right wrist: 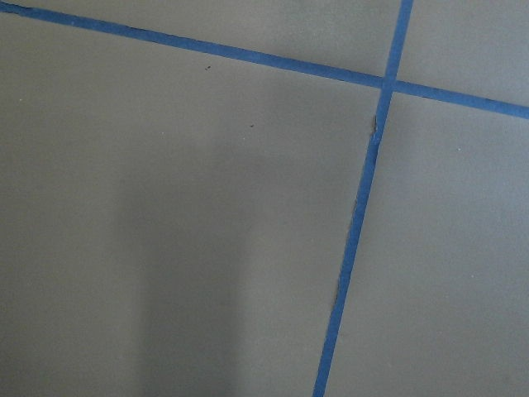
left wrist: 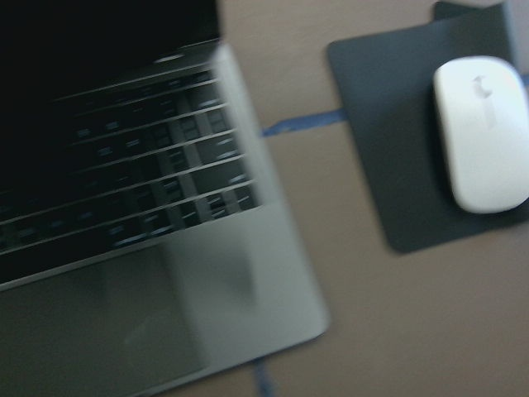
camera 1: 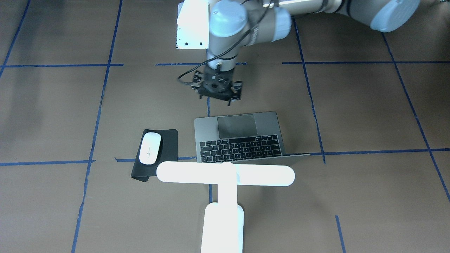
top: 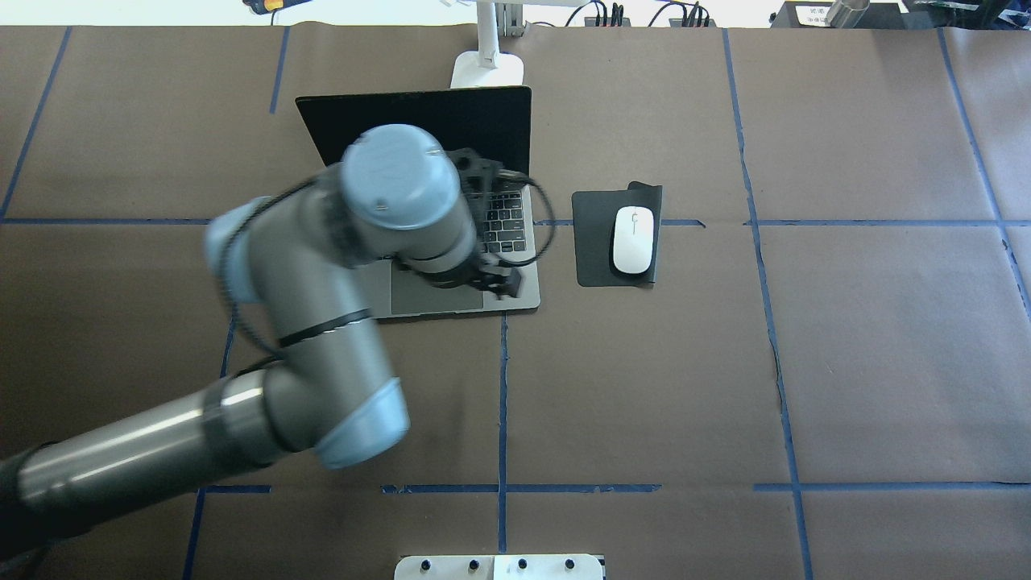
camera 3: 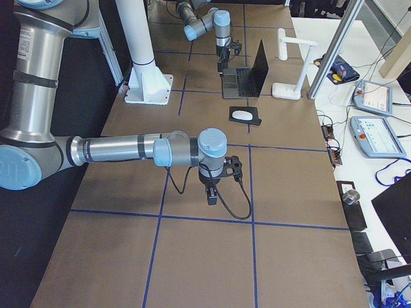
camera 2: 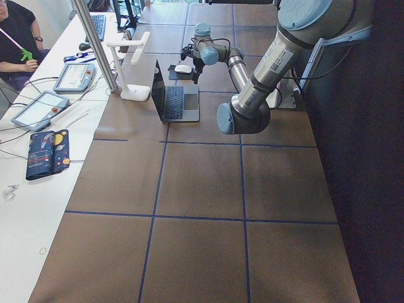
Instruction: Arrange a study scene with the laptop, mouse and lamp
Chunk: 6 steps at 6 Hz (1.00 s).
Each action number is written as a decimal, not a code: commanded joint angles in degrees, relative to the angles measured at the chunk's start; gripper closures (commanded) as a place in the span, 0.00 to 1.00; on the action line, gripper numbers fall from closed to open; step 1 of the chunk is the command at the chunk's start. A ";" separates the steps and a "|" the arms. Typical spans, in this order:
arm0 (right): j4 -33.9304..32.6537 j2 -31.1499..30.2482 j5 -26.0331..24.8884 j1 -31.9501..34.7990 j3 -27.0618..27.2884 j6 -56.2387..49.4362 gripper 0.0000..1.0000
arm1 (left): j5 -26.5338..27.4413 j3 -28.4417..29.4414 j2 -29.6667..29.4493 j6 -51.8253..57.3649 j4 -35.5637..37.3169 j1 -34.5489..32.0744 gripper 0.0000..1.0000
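Overhead, left arm (top: pixel 322 322) hides laptop (top: pixel 427 121) keys; mouse (top: pixel 633 239) on mat (top: pixel 592 242)

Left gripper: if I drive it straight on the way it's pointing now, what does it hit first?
Probably the open dark-grey metal laptop: the left gripper points down near its front edge, but depth is unclear and it might just miss.

The laptop (camera 1: pixel 270 123) is matt grey metal, the mouse (camera 1: pixel 150 148) glossy white plastic, the table (camera 1: pixel 351 116) covered in matt brown paper.

Silver tubular arms (top: pixel 310 322) with rounded pale-blue caps (top: pixel 392 169) at the joints.
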 commanded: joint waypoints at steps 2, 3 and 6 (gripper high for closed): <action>0.02 -0.95 -0.33 4.49 -1.89 -0.88 0.00 | -11.13 -13.57 21.90 17.27 1.24 -15.48 0.00; -0.06 -0.78 -0.24 4.60 -1.63 -0.45 0.00 | -16.01 -14.09 27.87 30.19 0.98 -23.56 0.00; 2.47 -0.43 -0.16 4.42 -3.20 -0.35 0.00 | -21.42 -5.79 36.80 54.44 1.24 -40.39 0.00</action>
